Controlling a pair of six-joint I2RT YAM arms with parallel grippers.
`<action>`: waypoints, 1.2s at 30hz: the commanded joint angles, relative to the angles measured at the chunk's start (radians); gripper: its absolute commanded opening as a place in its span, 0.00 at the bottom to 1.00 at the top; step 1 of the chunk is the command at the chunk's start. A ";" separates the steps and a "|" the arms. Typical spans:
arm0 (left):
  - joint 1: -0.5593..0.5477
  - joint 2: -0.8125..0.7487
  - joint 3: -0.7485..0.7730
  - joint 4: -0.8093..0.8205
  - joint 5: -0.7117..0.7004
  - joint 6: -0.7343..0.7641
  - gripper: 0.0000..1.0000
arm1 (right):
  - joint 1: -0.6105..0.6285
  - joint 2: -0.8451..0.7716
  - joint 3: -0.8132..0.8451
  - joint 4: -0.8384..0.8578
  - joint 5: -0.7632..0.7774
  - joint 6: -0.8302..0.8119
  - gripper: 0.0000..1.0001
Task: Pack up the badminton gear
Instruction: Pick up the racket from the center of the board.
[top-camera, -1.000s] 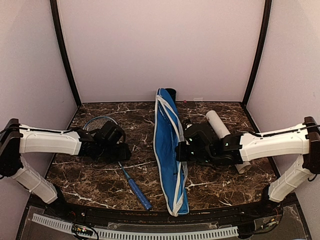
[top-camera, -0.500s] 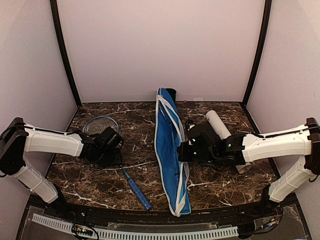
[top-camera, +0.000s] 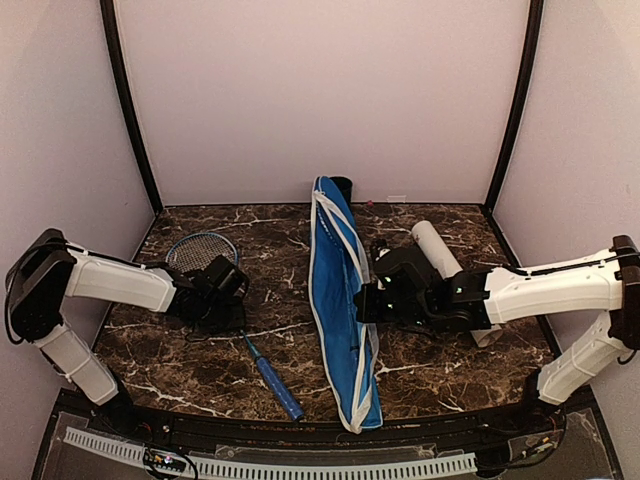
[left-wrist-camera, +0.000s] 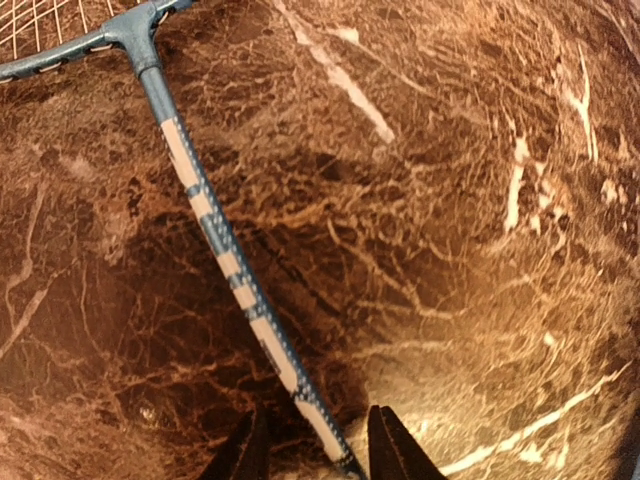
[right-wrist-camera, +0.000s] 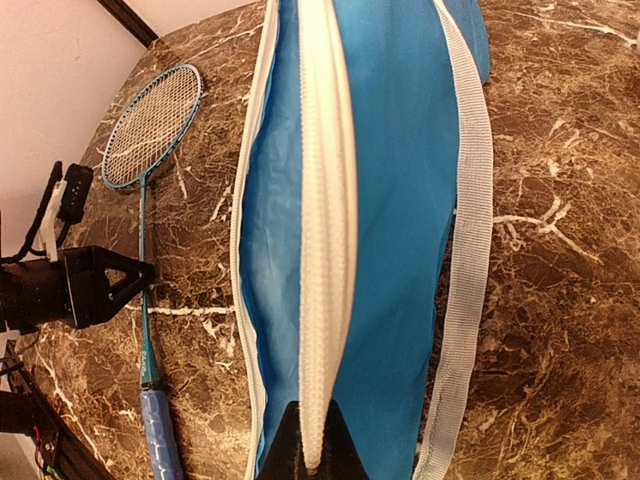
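Blue cover (right-wrist-camera: 390, 200) is being pinched by the right claw (right-wrist-camera: 305, 445), while the left claw (left-wrist-camera: 318, 455) is standing over a racket (left-wrist-camera: 215, 235).
The right claw's fingers are pressing together on the cover's white zip edge (right-wrist-camera: 325, 200), and the cover is stretching away in front of this claw. The left claw's fingers are standing apart, one on each side of the racket's thin striped stick, with a gap showing beside the stick. The racket's round string head is lying ahead of the left claw, and its blue handle is lying on the claw's other side. The white tube (top-camera: 437, 247) is lying to the right of the right claw, partly under its arm. Everything is resting on the brown marble table (left-wrist-camera: 450, 200).
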 joint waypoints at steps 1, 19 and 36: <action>0.023 0.030 -0.037 0.070 0.040 0.003 0.32 | -0.007 -0.030 -0.005 0.069 0.009 0.006 0.00; 0.001 -0.166 0.000 -0.130 -0.133 0.119 0.00 | -0.012 -0.023 -0.005 0.077 0.007 0.002 0.00; -0.395 -0.105 0.408 -0.853 -0.359 -0.113 0.00 | -0.040 -0.006 0.018 0.089 -0.008 -0.023 0.00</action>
